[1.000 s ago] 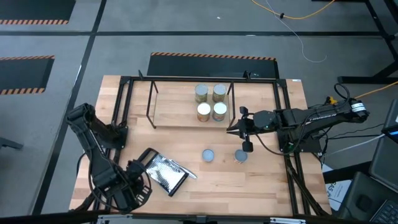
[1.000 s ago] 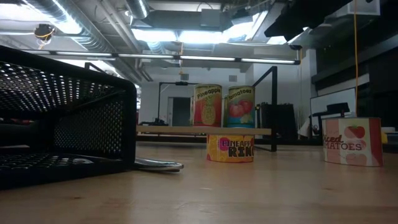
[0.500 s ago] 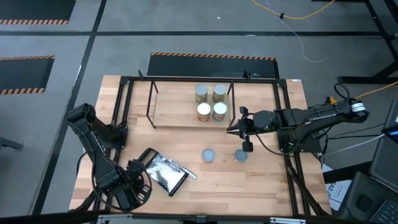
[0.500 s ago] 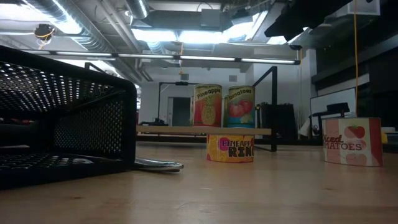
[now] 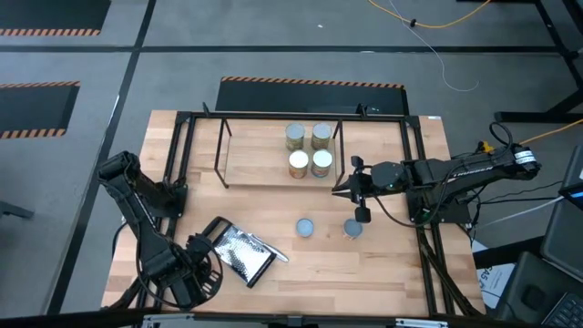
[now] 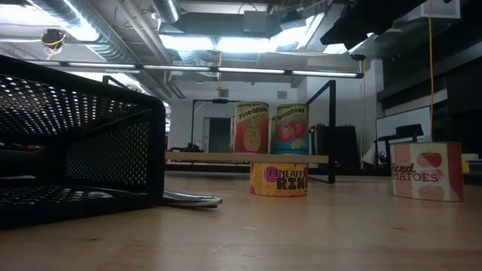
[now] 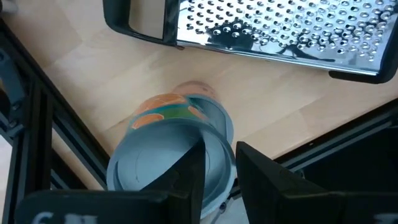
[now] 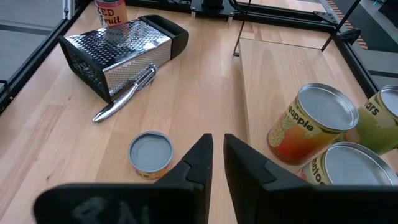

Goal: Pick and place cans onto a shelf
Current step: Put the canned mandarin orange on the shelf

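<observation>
A can (image 7: 163, 149) with a blue-grey top and an orange and green label stands near the table's near left corner, beyond the grater (image 5: 240, 255); it also shows in the right wrist view (image 8: 110, 10). My left gripper (image 7: 221, 154) points down at it, open, one finger over the lid and one outside the wall. Several cans (image 5: 308, 150) stand on the shelf (image 5: 264, 173). Two short cans (image 5: 306, 227) (image 5: 352, 228) stand on the table. My right gripper (image 8: 217, 142) hovers by the shelf's right end, its fingers a narrow gap apart, holding nothing. My left gripper comes at the can from above, astride the rim (image 7: 231, 140) on the side toward the table's edge. I cannot tell whether either finger touches the rim. Whether the can's base is on the table does not show.
The metal grater (image 8: 118, 59) lies on its side next to the left arm. A black frame rail (image 7: 37, 124) runs close beside the can. A silver-handled utensil lies between the grater and the two short cans.
My left gripper has sunk a little, straight down, at the table's near left corner.
</observation>
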You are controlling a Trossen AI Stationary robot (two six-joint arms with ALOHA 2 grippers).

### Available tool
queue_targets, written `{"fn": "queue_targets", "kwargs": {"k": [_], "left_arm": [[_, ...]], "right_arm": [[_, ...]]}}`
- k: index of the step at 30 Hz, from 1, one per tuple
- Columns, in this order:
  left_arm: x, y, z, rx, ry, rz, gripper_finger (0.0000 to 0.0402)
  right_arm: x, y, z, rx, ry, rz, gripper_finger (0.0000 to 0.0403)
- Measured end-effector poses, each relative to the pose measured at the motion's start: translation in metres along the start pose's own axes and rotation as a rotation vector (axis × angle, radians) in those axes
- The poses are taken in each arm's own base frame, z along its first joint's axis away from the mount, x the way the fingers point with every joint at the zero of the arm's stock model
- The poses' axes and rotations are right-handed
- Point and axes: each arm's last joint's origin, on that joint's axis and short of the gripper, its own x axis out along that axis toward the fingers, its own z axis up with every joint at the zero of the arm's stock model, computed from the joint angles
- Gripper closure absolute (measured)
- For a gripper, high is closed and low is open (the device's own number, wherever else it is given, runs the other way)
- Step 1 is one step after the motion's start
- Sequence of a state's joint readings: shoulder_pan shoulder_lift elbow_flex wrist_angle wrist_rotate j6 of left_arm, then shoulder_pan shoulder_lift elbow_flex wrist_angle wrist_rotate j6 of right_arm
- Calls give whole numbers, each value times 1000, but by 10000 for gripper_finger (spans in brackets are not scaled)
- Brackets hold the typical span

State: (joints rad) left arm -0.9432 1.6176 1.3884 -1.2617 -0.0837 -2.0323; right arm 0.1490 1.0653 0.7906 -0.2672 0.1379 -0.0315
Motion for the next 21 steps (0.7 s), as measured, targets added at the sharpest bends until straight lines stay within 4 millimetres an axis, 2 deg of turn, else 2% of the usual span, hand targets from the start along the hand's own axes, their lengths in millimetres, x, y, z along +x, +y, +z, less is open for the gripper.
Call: {"fn": "queue_targets", "kwargs": {"k": [13, 17, 21], "left_arm": [[0, 0, 0, 48, 0, 0, 321], [0, 0, 0, 48, 0, 1, 343], [0, 0, 0, 47, -1, 1, 381]], "right_arm": [[0, 0, 0, 0, 0, 0, 357], [0, 0, 0, 0, 0, 0, 357], [0, 0, 0, 0, 0, 0, 357]]}}
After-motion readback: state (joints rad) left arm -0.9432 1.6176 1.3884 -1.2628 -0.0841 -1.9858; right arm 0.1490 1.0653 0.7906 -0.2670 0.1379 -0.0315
